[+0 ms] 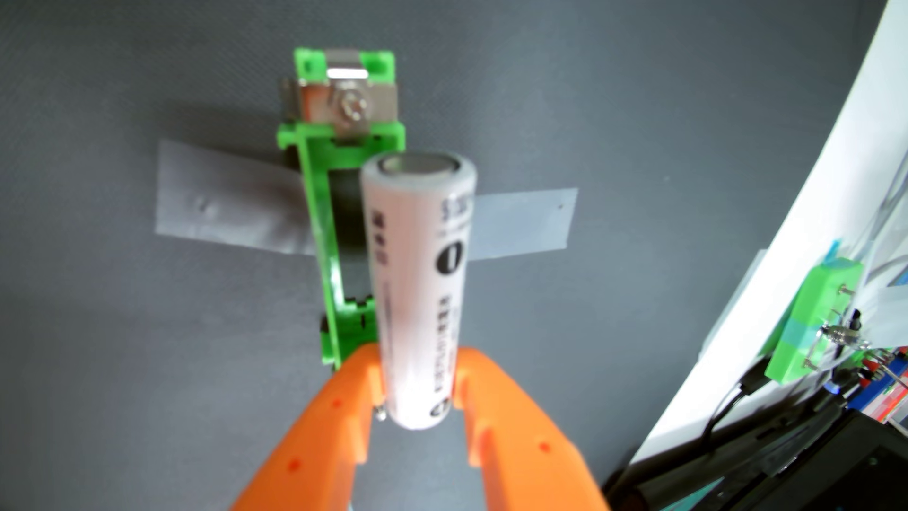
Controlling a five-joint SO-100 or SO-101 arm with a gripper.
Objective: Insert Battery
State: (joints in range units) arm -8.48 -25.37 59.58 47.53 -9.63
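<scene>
In the wrist view a white cylindrical battery [420, 290] with black print points away from the camera, and my orange gripper [417, 378] is shut on its near end. Behind and below it a green battery holder [339, 236] lies taped to the grey mat, with a metal contact clip [344, 105] at its far end. The battery hangs over the holder's right side and hides that side. The holder's slot shows dark on the left of the battery.
Strips of grey tape [226, 201] hold the holder down on the grey mat [123, 368]. A white board [766, 255] borders the mat on the right, carrying a green block [810, 329] with screws and wires. Dark electronics [786, 471] lie at the lower right.
</scene>
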